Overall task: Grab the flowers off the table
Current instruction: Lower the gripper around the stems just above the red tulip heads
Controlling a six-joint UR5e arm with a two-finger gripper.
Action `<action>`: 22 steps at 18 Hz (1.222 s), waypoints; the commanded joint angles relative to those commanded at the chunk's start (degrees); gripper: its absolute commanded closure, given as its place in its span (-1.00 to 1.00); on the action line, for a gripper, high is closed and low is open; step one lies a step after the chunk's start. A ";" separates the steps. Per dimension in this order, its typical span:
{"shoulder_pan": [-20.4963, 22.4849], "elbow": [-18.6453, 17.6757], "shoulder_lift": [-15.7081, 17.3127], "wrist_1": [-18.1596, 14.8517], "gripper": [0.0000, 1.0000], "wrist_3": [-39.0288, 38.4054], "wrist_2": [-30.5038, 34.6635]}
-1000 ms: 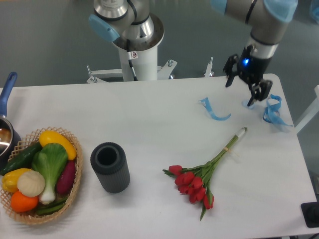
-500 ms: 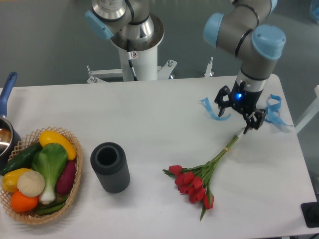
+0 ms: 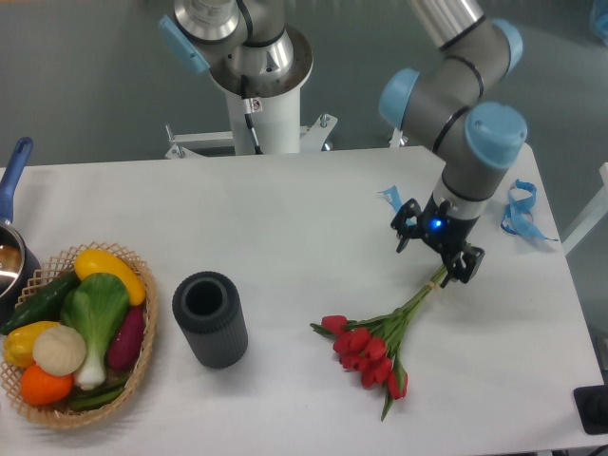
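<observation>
Overhead, we see the gripper (image 3: 435,252), fingers spread apart, poised over the stem ends of the flowers (image 3: 372,348), which lie on the white table (image 3: 285,218). Blue ribbon pieces (image 3: 518,211) curl just beyond it. Farther left stand a dark ribbed cylinder (image 3: 209,319) and a vegetable basket (image 3: 76,332); behind, grey floor.

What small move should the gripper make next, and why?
Probably lower straight down a little, then close. The gripper looks open above the pale stem ends of the flowers, which lie flat on the table, not yet grasped.
</observation>
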 joint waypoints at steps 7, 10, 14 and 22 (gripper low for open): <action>-2.90 3.44 -4.22 0.53 -1.00 -4.40 0.09; -3.08 2.91 -4.22 0.62 -1.00 -4.23 0.17; -3.69 1.77 -4.40 2.19 -1.00 -3.88 0.26; -4.49 0.89 -5.81 6.59 -1.00 -4.23 0.44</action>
